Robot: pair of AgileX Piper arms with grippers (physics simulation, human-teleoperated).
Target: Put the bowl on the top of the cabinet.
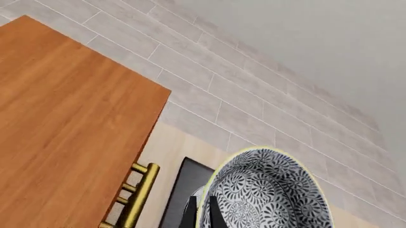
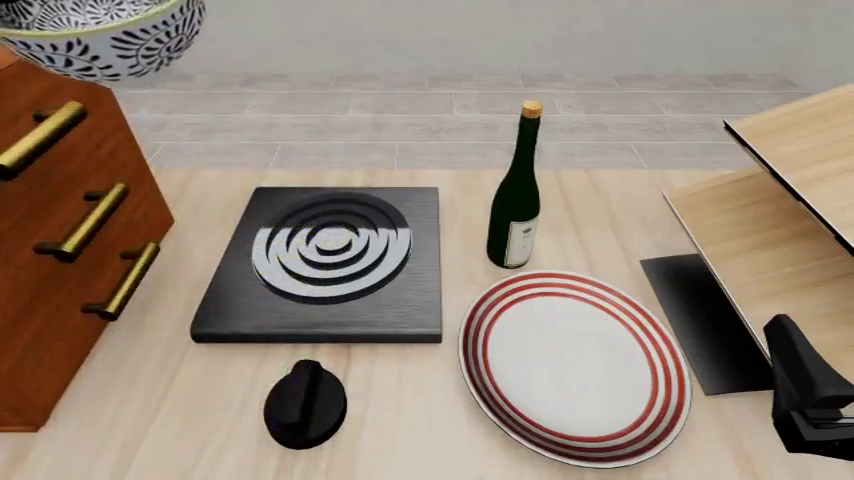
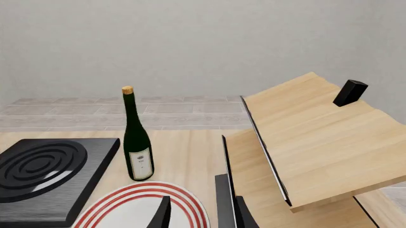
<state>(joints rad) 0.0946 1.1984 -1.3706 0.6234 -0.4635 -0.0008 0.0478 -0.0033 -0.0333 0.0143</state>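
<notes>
The black-and-white floral bowl (image 2: pixel 100 35) hangs in the air at the far left in the front view, above the top of the reddish-brown cabinet (image 2: pixel 54 250). In the left wrist view my left gripper (image 1: pixel 201 203) is shut on the rim of the bowl (image 1: pixel 273 190), one finger outside and one inside. The cabinet's top (image 1: pixel 63 123) lies beside and below the bowl, with a brass handle (image 1: pixel 142 190) on its front. The left arm itself is out of the front view. My right gripper (image 3: pixel 201 206) is open and empty, low at the near right (image 2: pixel 807 400).
A white plate with red rings (image 2: pixel 574 365), a dark green bottle (image 2: pixel 514 205), a black hob slab (image 2: pixel 327 260) and a black knob (image 2: pixel 304 403) are on the table. Pale-wood furniture (image 2: pixel 787 200) stands at the right.
</notes>
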